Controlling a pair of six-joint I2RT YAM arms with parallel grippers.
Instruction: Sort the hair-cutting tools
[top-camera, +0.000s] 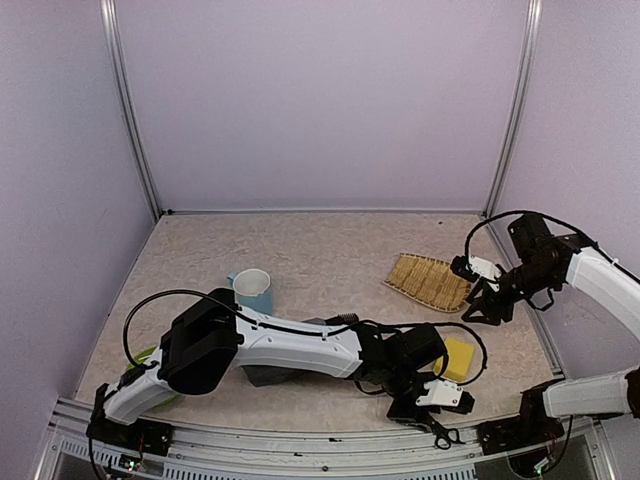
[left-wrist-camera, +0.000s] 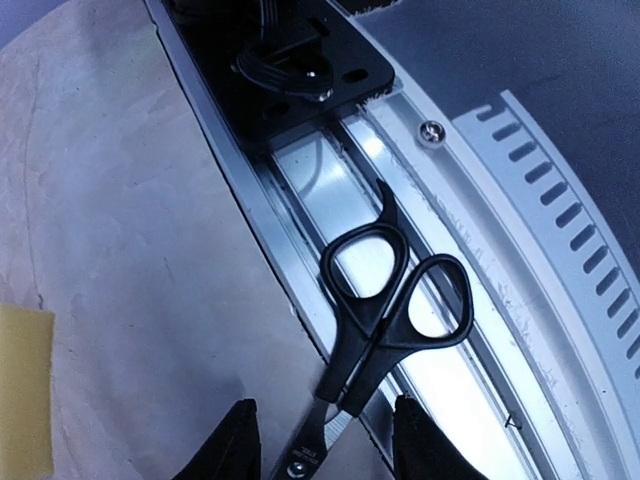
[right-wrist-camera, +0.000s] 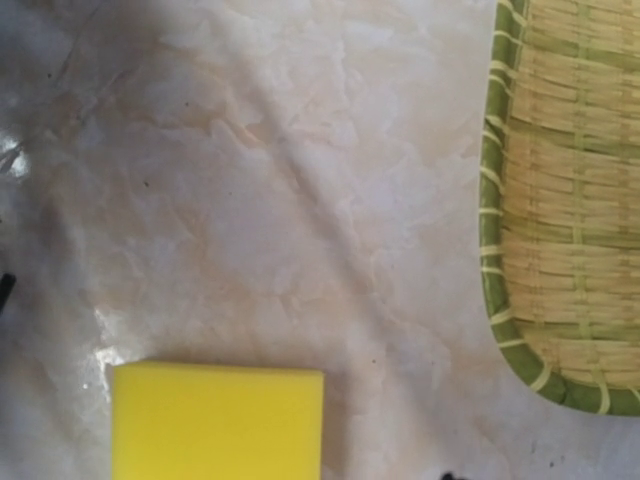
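One pair of scissors lies at the near rail, its blades between the spread fingers of the left gripper.

In the left wrist view the scissors lie partly over the aluminium rail at the near edge of the table. Their long axis runs straight out from the pincer, with the steel blades toward it and the black loops away. The two fingers stand apart on either side of the blades and touch nothing, so I judge that closing would catch the blades near the pivot. Farther in lies the yellow sponge, then the woven tray. The right gripper hovers beside the tray, well apart from the scissors, so the left arm is much nearer. The right gripper is partly open.
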